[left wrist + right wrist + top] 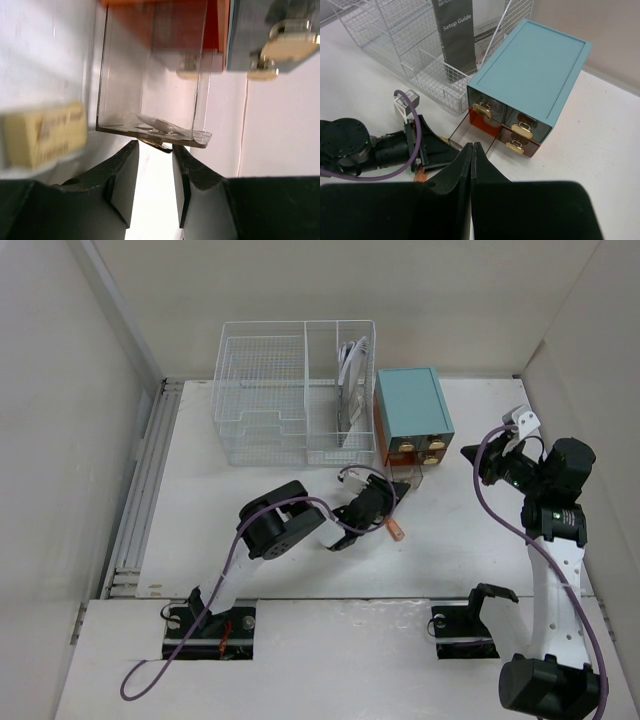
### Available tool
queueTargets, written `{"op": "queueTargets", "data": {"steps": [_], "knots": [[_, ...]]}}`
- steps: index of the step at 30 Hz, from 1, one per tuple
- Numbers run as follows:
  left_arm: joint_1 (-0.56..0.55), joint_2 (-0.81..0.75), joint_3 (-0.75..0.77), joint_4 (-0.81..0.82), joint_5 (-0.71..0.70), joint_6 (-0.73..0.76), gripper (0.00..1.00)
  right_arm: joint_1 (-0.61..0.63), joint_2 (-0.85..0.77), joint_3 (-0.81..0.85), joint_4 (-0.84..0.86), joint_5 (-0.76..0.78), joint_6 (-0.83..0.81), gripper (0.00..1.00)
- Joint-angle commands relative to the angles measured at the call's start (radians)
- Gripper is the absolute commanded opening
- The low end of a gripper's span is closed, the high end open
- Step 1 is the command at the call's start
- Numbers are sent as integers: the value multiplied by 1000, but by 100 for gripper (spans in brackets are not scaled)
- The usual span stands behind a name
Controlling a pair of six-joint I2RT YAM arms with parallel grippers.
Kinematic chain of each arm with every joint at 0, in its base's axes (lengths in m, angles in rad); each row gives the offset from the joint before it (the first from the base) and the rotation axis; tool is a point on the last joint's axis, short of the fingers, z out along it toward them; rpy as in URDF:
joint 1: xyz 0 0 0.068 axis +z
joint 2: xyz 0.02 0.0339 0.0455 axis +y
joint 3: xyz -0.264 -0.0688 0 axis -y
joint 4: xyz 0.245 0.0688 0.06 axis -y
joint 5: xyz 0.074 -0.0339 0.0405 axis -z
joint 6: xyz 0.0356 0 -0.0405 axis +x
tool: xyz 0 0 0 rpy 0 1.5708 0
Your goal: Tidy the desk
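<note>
The left gripper has its jaws partway apart, tips on either side of the small drawer pull and seemingly pinching it. The pull belongs to the clear drawer, drawn out of the teal drawer box, which stands on the white desk. Just in front of the box lies a small orange item. To the right of the box the right gripper hangs raised, pressed closed on nothing. Working the drawer looks like the step in hand. Next it needs a straight slide along the drawer's line, without slipping off the pull.
</note>
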Motion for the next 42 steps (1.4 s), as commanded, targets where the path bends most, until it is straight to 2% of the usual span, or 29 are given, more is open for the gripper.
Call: {"op": "queueTargets", "data": {"steps": [1, 10, 12, 13, 14, 15, 16, 19, 24, 26, 27, 28, 30, 31, 32, 34, 35, 37, 38, 39, 41, 42], "knots": [[-42, -51, -62, 2, 13, 2, 28, -6, -12, 1, 21, -33, 10, 0], [-84, -80, -113, 33, -7, -7, 28, -6, -12, 1, 21, -33, 10, 0], [-84, -89, -113, 23, -7, 17, 35, -6, -12, 1, 21, -33, 10, 0], [-84, -98, -113, 14, 2, 30, 48, -6, -12, 1, 21, -33, 10, 0], [-84, -98, -113, 14, 2, 43, 48, -6, -12, 1, 21, -33, 10, 2], [-84, -114, -113, 2, -9, 63, 56, -6, -12, 1, 21, -33, 10, 2], [-84, -123, -102, -10, -9, 94, 59, -6, -12, 1, 21, -33, 10, 2], [-84, -161, -102, -10, -18, 143, 63, -6, -3, 1, 21, -42, -8, 3], [-105, -294, -148, -20, -30, 241, 63, -6, -3, 13, -42, -42, -94, 13], [-134, -347, -166, -32, -41, 313, 60, -6, -3, 36, -86, -69, -215, 20], [-134, -374, -181, -41, -41, 341, 58, -6, -3, 37, -137, -70, -261, 20], [-159, -434, -191, -50, -41, 378, 49, -6, -3, 47, -157, -83, -337, 22], [-186, -503, -212, -91, -73, 519, 35, -6, -3, 58, -230, -103, -416, 15], [-200, -566, -221, -133, -90, 565, 25, -6, -3, 58, -258, -103, -460, 9], [-223, -595, -221, -226, -99, 615, 11, -6, -3, 58, -287, -117, -542, 1], [-234, -652, -259, -309, -151, 723, 1, -6, 15, 58, -383, -140, -629, 0], [-248, -707, -280, -357, -152, 769, 0, -6, 16, 58, -434, -152, -763, 6], [-274, -762, -332, -450, -236, 829, 0, 42, 45, 69, -534, -136, -839, 21], [-283, -811, -347, -551, -271, 829, 0, 75, 54, 69, -559, -110, -882, 43], [-297, -834, -362, -614, -305, 817, 0, 115, 63, 78, -568, -76, -882, 52], [-312, -876, -399, -744, -415, 749, 9, 234, 78, 78, -589, 4, -919, 60], [-325, -912, -409, -870, -435, 657, 16, 267, 88, 78, -590, 21, -960, 62]]}}
